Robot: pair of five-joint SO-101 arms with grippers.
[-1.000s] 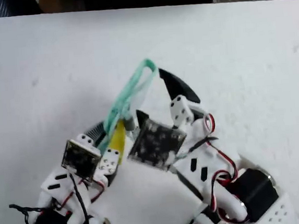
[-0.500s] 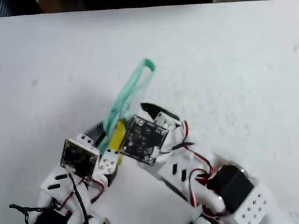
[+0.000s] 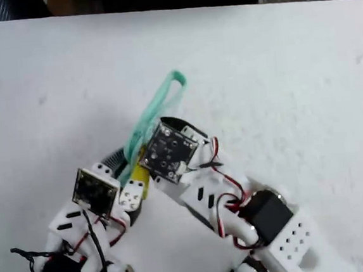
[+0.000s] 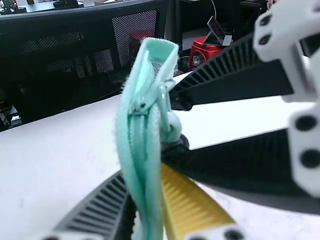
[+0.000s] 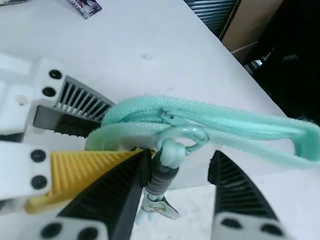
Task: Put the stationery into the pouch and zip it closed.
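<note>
The pouch [image 3: 157, 109] has a clear body and a mint-green zipper edge, and it is held up on edge over the white table. My left gripper [image 3: 132, 169] is shut on its near end, pinching the zipper band [image 4: 145, 150] between a grey finger and a yellow finger [image 4: 192, 210]. My right gripper [image 3: 171, 125] hangs by the near end of the pouch. In the right wrist view this gripper [image 5: 180, 155] is open, its black fingers [image 5: 117, 192] on either side of the green zipper pull [image 5: 172, 150]. No stationery can be made out.
The white table [image 3: 276, 57] stretches away behind and to both sides of the pouch. Its far edge runs along the top of the high view, with dark chairs [image 4: 75, 55] beyond. The two arms' bases crowd the near edge.
The right arm has swung left and in toward the pouch. Its gripper, earlier off to the pouch's right, now sits over the zipper edge. The left arm has kept still, holding the pouch.
</note>
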